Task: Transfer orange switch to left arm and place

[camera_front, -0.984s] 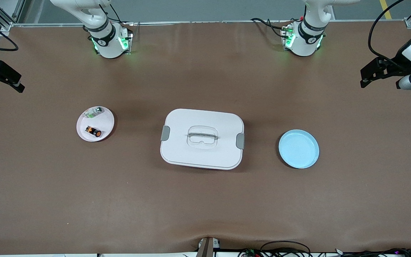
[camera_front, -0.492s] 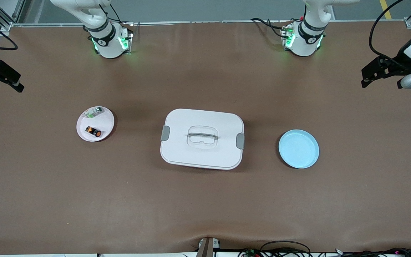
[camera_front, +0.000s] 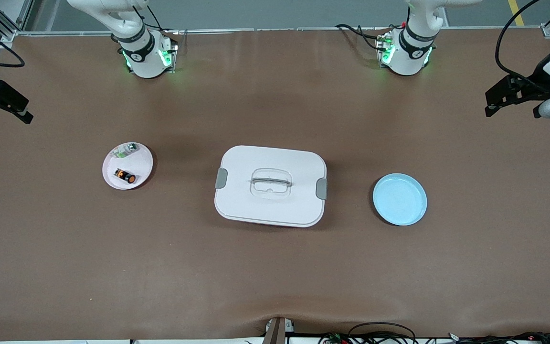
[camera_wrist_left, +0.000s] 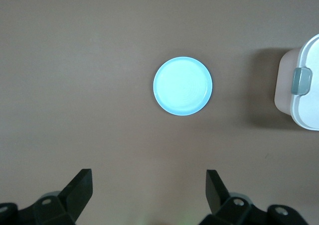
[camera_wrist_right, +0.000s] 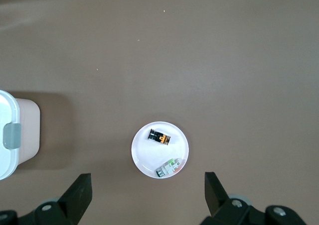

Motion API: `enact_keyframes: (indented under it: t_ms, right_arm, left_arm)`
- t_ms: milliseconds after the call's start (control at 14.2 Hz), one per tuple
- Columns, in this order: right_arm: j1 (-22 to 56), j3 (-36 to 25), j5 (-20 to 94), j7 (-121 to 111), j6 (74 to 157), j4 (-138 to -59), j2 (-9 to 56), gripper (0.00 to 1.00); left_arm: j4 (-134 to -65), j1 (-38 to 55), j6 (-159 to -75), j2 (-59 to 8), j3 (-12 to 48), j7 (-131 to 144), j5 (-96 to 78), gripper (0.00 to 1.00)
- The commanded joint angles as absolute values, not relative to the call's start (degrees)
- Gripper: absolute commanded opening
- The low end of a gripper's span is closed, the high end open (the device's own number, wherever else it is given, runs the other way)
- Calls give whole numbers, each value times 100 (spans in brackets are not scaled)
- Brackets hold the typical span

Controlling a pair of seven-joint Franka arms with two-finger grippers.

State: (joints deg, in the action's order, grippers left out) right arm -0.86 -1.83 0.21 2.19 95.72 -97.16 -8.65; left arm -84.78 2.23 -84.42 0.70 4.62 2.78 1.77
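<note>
The orange switch [camera_front: 125, 176] is seen lying on the pink plate [camera_front: 143, 165], mid-frame toward the edge. The box [camera_front: 270, 185] occupies centre frame. Left gripper [camera_front: 504, 98] and right gripper [camera_front: 5, 102] are held wide, empty, at frame edges.

Even, bright overhead light fills the scene; the large white rounded box [camera_front: 270, 185] casts a soft shadow on the matte brown table [camera_front: 275, 267]. Everything looks sharp.
</note>
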Motion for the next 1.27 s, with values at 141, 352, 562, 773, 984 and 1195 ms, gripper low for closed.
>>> enact_keyframes:
  t_ms: [141,352,562,773,984,1195]
  right_arm:
    - [-202,-132,123,167,9466,-9606,-835,100]
    - [-176,-132,71,141,9273,-9554,-835,100]
    - [-167,-114,26,141,9019,-9571,-826,100]
    - [-149,-114,9,184,8824,-9624,-747,100]
    - [-220,-123,-9,228,8876,-9816,-422,100]
    - [-281,-132,26,385,9411,-10535,-395,100]
  left_arm:
    - [-8569,202,-8367,114,448,246,70,100]
    - [-8578,202,-8367,106,448,255,70,100]
    - [-8578,202,-8376,79,439,255,79,100]
    - [-8613,202,-8385,79,439,264,70,100]
    - [-8622,193,-8385,79,439,255,79,100]
    - [-8631,193,-8385,79,439,255,88,100]
